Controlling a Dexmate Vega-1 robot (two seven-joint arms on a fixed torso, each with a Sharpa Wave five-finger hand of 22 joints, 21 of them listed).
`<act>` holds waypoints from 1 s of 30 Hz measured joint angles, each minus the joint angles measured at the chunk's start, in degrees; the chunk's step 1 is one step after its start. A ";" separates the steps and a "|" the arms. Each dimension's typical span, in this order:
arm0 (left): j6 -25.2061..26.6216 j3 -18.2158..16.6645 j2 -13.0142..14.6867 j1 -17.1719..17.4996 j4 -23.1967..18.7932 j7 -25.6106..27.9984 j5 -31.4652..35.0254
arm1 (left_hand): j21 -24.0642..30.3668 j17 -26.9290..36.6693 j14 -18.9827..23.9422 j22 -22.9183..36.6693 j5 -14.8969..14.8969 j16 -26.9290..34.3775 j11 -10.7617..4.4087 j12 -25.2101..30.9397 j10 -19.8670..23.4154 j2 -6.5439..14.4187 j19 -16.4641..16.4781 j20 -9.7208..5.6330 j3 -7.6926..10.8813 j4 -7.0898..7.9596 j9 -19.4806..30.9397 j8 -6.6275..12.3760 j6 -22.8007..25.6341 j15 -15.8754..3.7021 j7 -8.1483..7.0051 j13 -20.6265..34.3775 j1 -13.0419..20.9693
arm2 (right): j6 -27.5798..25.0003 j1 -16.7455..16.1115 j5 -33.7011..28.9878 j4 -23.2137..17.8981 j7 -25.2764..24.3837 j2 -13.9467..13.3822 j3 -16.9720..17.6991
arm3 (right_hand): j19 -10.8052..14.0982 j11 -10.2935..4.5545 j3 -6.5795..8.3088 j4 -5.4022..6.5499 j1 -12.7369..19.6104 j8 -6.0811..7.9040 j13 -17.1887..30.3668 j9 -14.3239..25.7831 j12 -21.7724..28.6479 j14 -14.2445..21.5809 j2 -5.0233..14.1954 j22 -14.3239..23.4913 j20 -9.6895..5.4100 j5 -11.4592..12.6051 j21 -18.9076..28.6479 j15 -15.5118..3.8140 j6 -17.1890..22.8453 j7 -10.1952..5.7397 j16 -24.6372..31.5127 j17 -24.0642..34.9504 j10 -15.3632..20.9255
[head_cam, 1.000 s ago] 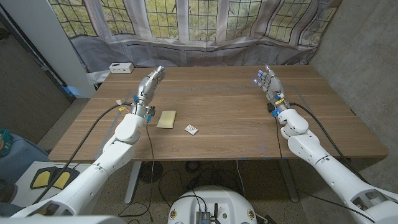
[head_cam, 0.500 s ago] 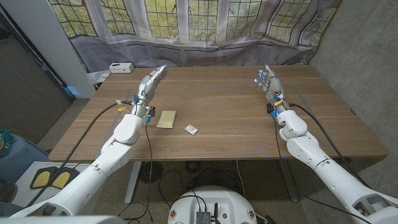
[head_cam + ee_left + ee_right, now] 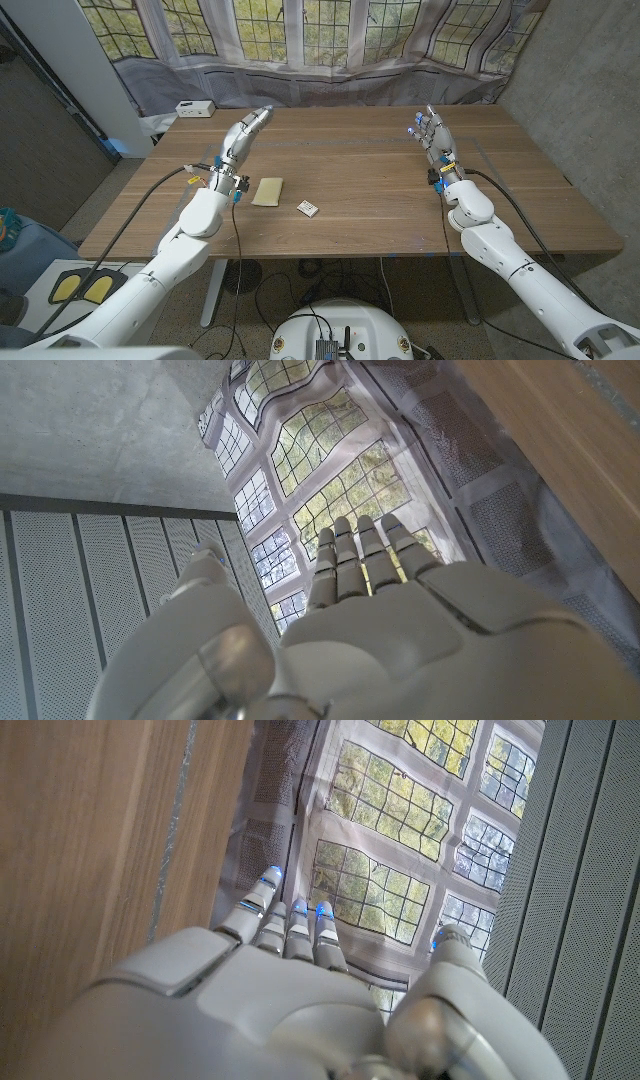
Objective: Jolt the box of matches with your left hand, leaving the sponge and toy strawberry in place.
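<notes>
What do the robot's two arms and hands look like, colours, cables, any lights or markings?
Both arms are glossy white with rounded shells and a black cable running along each forearm. The left hand is silver-grey metal; coloured connectors sit at its wrist. The right hand is the same silver-grey, with small blue lights on its fingers, also seen from above. In the wrist views the hand backs are smooth, pale grey panels.

You have a wooden table (image 3: 350,190) spanning the middle of the head view. On it, left of centre, lies a pale yellow sponge (image 3: 267,191), and just to its lower right, apart from it, a small box of matches (image 3: 308,208). A white box (image 3: 193,108) sits at the table's upper-left corner.
</notes>
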 measured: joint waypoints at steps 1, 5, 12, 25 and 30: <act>-0.10 -0.24 0.24 0.41 -0.42 0.17 0.41 | 0.00 0.00 0.00 0.00 0.00 0.00 0.00 0.00 0.00 0.08 0.00 0.00 0.07 -0.08 0.00 0.00 0.13 0.00 -0.13 0.00 0.08 | -0.04 -0.16 0.00 -0.28 -0.10 -0.03 0.01 | 0.00 0.00 0.00 0.00 0.00 0.00 0.00 0.00 0.00 0.00 0.00 0.00 0.00 0.00 0.00 0.00 0.00 0.00 0.00 0.00 0.00; -0.34 -1.05 0.93 1.58 -1.58 0.80 2.01 | -0.26 0.00 0.31 0.00 0.00 -0.26 0.00 0.00 0.00 0.29 0.00 0.00 0.25 -0.25 0.00 0.00 0.52 -0.31 -0.10 0.00 0.32 | -0.11 -0.65 -0.03 -1.18 -0.45 -0.07 0.03 | 0.00 0.00 0.00 0.00 0.00 0.00 0.00 0.00 0.00 0.00 0.00 0.00 0.00 0.00 0.00 0.00 0.00 0.00 0.00 0.00 0.00; -0.81 -2.76 2.00 3.66 -3.32 2.35 5.62 | -0.27 0.00 0.32 0.00 0.00 -0.27 0.06 0.00 0.55 0.32 0.00 0.00 0.71 -0.71 0.00 0.00 1.25 -0.32 -0.18 0.00 1.09 | -0.26 -1.92 -0.79 -3.27 -1.74 -0.19 0.06 | 0.00 0.00 0.00 0.00 0.00 0.00 0.00 0.00 0.00 0.00 0.00 0.00 0.00 0.00 0.00 0.00 0.00 0.00 0.00 0.00 0.00; -1.53 -5.73 3.94 6.57 -5.32 5.17 13.44 | -0.71 -0.14 0.61 0.00 -0.22 -0.70 -0.41 -0.26 1.02 0.45 -0.27 0.27 1.44 -1.44 0.00 0.00 1.74 -0.62 -0.31 0.00 2.44 | -0.34 -4.61 -3.09 -6.69 -4.99 0.22 0.08 | 0.00 0.00 0.00 0.00 0.00 -0.24 0.00 0.00 0.00 -0.01 0.00 0.00 0.00 0.00 0.00 0.00 0.00 0.00 0.00 0.00 0.00; -1.66 -6.89 4.47 7.28 -5.73 6.38 16.48 | -0.99 -0.14 0.84 0.00 -0.22 -0.91 -0.82 -0.27 1.43 0.42 -0.45 0.45 1.76 -1.76 0.00 0.00 2.05 -0.85 -0.62 0.29 3.04 | -0.34 -5.33 -3.98 -7.47 -6.18 0.48 0.01 | 0.00 -0.22 0.00 0.00 0.00 -0.24 0.00 0.00 0.00 0.20 0.00 0.00 0.00 0.00 0.00 0.21 0.00 0.00 0.00 0.00 0.21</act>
